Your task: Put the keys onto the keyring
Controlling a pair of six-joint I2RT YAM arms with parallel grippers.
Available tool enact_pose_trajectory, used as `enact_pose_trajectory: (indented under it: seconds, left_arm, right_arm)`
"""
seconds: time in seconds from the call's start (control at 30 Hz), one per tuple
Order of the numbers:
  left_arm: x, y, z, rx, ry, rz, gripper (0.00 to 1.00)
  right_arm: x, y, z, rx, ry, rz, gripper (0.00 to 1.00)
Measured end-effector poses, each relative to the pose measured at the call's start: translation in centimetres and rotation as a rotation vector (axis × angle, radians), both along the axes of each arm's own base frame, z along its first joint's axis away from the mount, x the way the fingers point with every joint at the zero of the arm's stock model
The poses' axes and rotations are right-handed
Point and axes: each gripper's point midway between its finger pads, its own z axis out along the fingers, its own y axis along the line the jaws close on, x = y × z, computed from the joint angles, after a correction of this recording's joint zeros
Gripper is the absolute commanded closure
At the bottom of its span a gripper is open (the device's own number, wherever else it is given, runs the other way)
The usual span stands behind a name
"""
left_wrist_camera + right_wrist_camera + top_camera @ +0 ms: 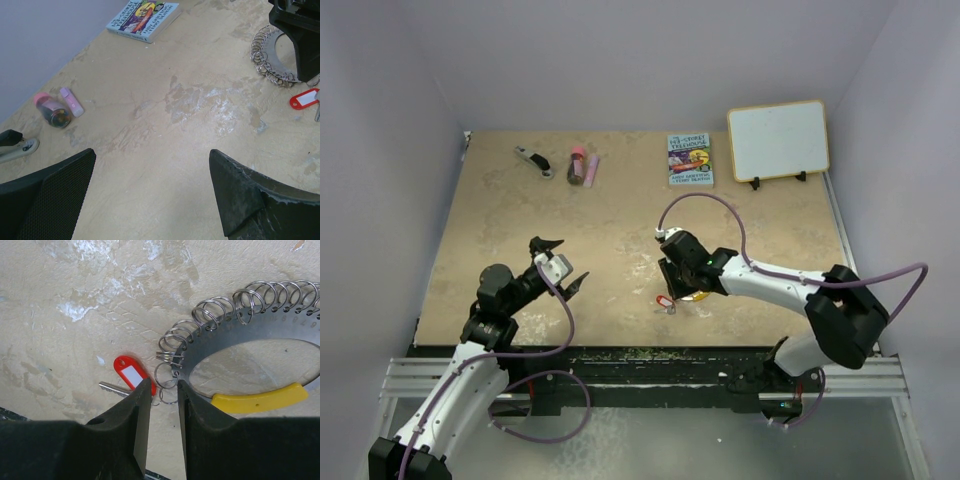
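We see the right gripper [164,385] low over the table [620,200], its jaws narrow, with one small loop of the keyring [260,332] between the tips; we cannot tell if they pinch it. The keyring lies flat at their two o'clock and the red key [131,374] at ten o'clock. The left gripper [565,262] gapes wide, well apart.

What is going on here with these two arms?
The right tool is low over the keyring, its jaws slightly apart by a small loop at the hoop's edge. The red-tagged key lies right beside them; whether it is hooked on is unclear. The left tool sits wide open, holding nothing.
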Motion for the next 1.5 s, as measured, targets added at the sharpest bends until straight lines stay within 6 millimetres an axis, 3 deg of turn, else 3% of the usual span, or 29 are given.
enact_pose_trajectory:
  seconds: [1.0,1.43,1.5]
  left_arm:
    - [0.0,0.0,0.1,-0.001,-0.003,0.000,0.02]
    - [0.0,0.0,0.0,-0.001,-0.002,0.000,0.02]
    - [0.0,0.0,0.0,-0.001,-0.002,0.000,0.02]
  right_arm:
    - [-0.3,0.0,-1.0,-0.039,0.016,0.014,0.71]
    - [0.4,-0.2,-2.0,-0.083,0.009,-0.004,1.00]
    - [0.4,-0.2,-2.0,-0.083,0.008,-0.005,1.00]
